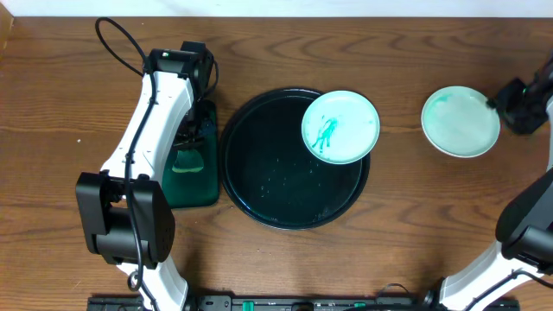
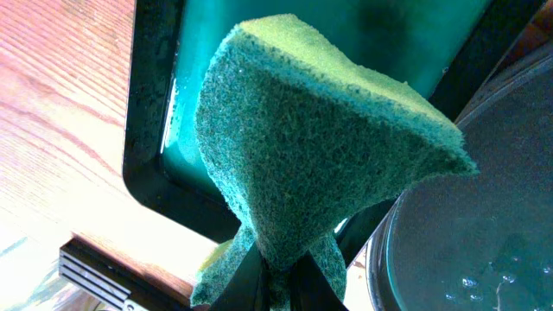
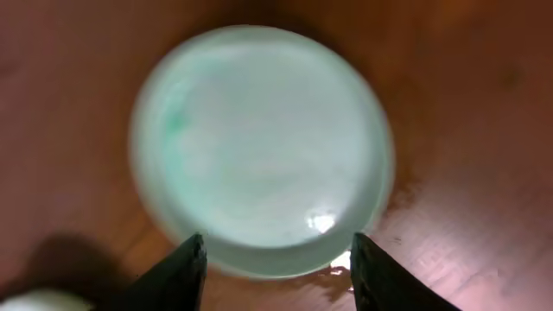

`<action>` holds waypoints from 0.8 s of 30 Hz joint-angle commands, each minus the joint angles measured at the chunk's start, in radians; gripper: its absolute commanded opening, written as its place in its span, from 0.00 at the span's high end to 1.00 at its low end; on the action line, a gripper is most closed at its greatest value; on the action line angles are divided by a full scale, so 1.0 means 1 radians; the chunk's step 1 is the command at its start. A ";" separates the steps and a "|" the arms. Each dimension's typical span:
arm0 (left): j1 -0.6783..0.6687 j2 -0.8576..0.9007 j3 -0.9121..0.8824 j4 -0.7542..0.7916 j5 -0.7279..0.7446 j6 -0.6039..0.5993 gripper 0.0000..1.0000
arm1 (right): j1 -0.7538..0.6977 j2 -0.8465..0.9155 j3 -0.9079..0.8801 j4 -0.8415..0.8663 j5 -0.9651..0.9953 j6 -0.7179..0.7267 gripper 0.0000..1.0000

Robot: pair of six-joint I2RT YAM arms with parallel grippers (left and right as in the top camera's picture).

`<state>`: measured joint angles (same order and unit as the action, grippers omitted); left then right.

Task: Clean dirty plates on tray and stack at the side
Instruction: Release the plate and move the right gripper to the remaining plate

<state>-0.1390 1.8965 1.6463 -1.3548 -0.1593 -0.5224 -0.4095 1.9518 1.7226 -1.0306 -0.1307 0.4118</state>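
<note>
Your smeared plate (image 1: 340, 127) sits on the black tray's (image 1: 259, 173) far-right rim. A paler plate (image 1: 460, 121) lies on the table (image 1: 69, 86), its edge well below your right claw's (image 3: 277, 244) spread fingers. Your left claw (image 2: 272, 285), mostly hidden, pinches a green sponge (image 2: 311, 147) over the dark-green tray (image 2: 151, 130).

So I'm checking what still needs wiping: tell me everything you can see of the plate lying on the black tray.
The plate is small, round and shallow, pale mint with a glossy look, ceramic or plastic. A green paint smear marks it left of centre, so it is still dirty. It lies face up on the far right part of the black tray, overhanging the rim. Nothing else touches it.
</note>
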 commanded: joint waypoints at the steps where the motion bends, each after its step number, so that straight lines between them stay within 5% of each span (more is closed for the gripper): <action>1: 0.004 0.011 -0.006 -0.006 -0.005 0.009 0.92 | 0.074 -0.019 0.052 -0.039 -0.221 -0.325 0.44; 8: 0.004 0.011 -0.006 -0.007 -0.005 0.009 0.93 | 0.238 -0.014 -0.011 -0.092 -0.286 -0.421 0.34; 24: 0.004 0.011 -0.006 -0.021 -0.005 0.009 0.92 | 0.470 0.010 -0.245 0.257 -0.233 -0.300 0.37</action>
<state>-0.1390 1.8965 1.6459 -1.3685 -0.1593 -0.5220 0.0502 1.9427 1.5024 -0.7860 -0.3737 0.0765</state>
